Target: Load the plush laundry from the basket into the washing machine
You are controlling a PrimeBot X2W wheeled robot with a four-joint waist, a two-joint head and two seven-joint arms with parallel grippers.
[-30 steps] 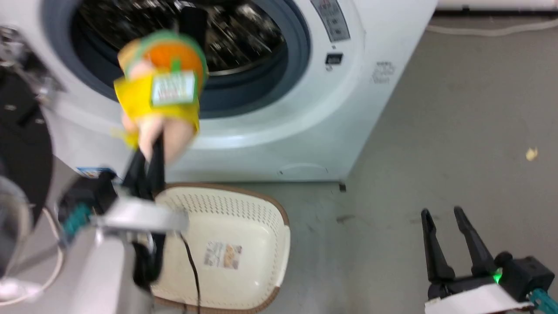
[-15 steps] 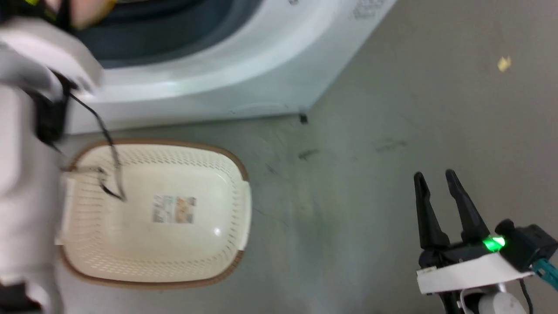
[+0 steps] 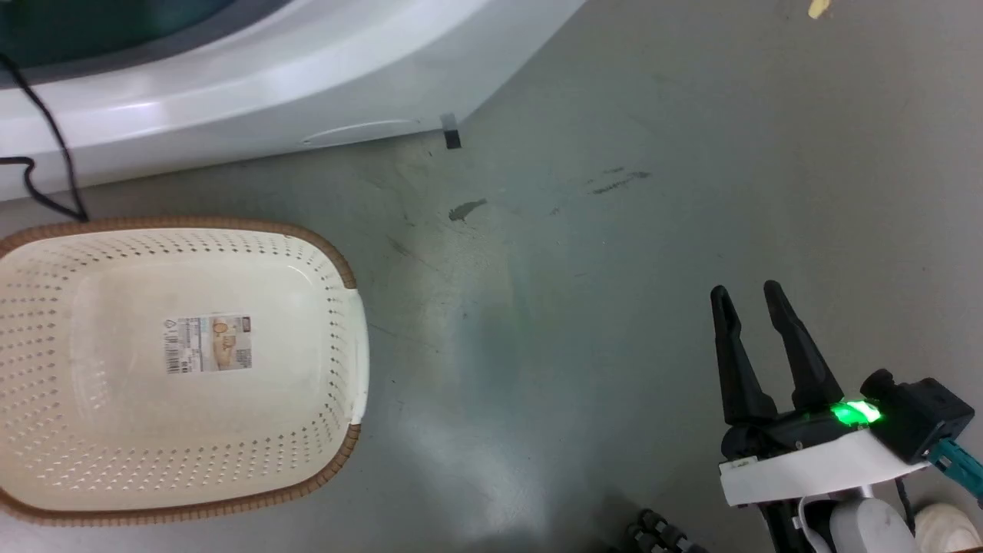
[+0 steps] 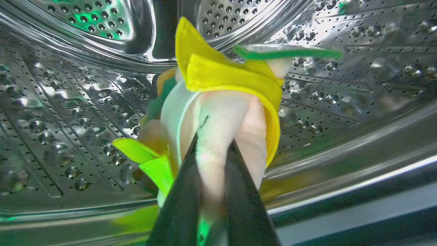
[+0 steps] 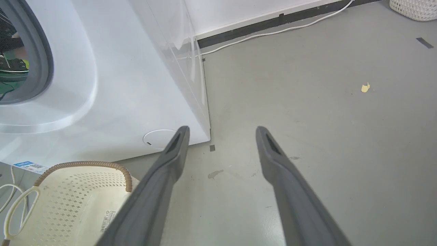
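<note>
In the left wrist view the plush laundry [image 4: 218, 102], peach-pink with yellow and green parts, is pinched between the two dark fingers of my left gripper [image 4: 213, 153], which is shut on it inside the shiny steel drum [image 4: 68, 102] of the washing machine [image 3: 253, 84]. The cream basket [image 3: 307, 369] with its brown rim lies on the floor below the machine with nothing but a sticker [image 3: 209, 343] on its bottom. It appears again in the right wrist view as the basket [image 5: 75, 194]. My right gripper [image 3: 749, 296] hangs open over the floor at the lower right, also seen as the right gripper [image 5: 222, 131].
Grey floor spreads to the right of the white washing machine [image 5: 119, 85]. A black cable [image 3: 46, 123] hangs at the upper left. A white cable [image 5: 273, 32] runs along the wall's base. A yellowish scrap [image 5: 365, 87] lies on the floor, and a woven container [image 5: 414, 8] stands far right.
The head camera has tilted down and turned, so the drum, left arm and toy left that view. The toy, earlier held before the door opening, is now inside the drum.
</note>
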